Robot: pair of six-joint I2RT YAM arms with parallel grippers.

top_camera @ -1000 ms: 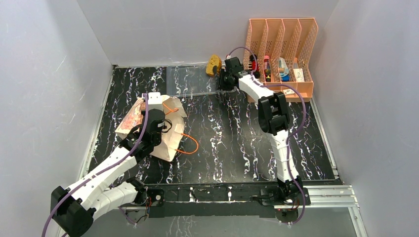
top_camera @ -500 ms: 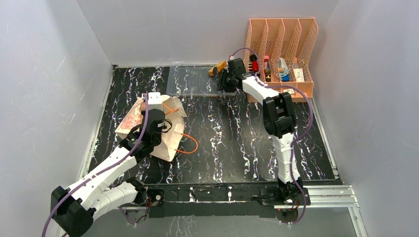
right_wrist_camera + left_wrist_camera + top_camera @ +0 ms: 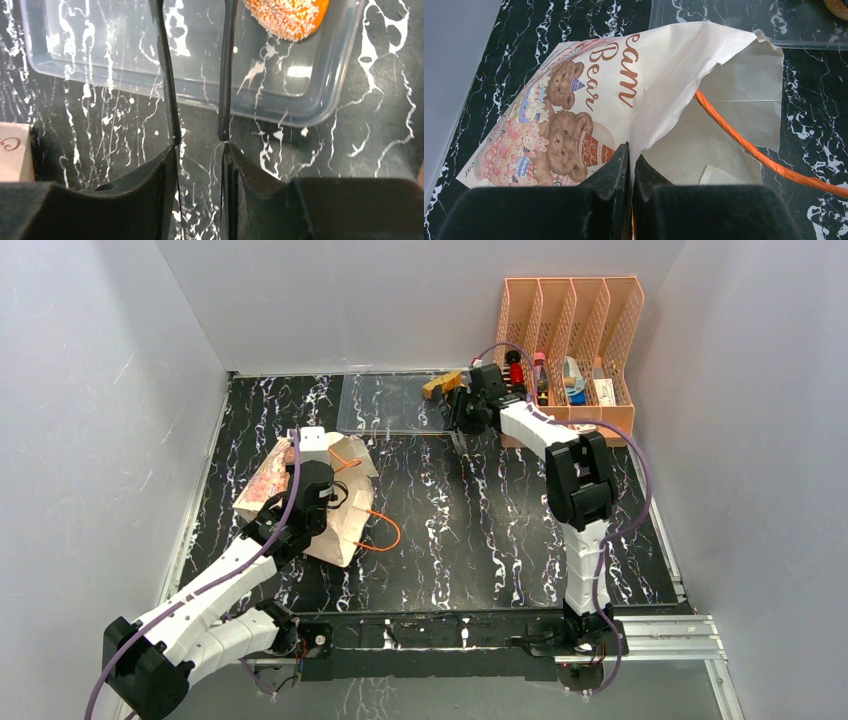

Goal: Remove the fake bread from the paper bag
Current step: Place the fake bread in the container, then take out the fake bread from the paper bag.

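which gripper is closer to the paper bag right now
Left. The left gripper is shut on the edge of the paper bag, touching it. The right gripper is well across the table, holding black tongs beside the edge of the clear tray.

Both arms wear smooth white shells broken by boxy black joint housings. On the left arm (image 3: 215, 585) a thin purple cable (image 3: 290, 490) runs along the links, and a small white box (image 3: 312, 440) caps its wrist. The right arm (image 3: 580, 490) has the same white links, a large black block halfway along, and its own looping purple cable (image 3: 640, 500). The left tool (image 3: 630, 152) and right tool (image 3: 200, 150) have matte black, wedge-shaped fingers with a faintly grainy surface.
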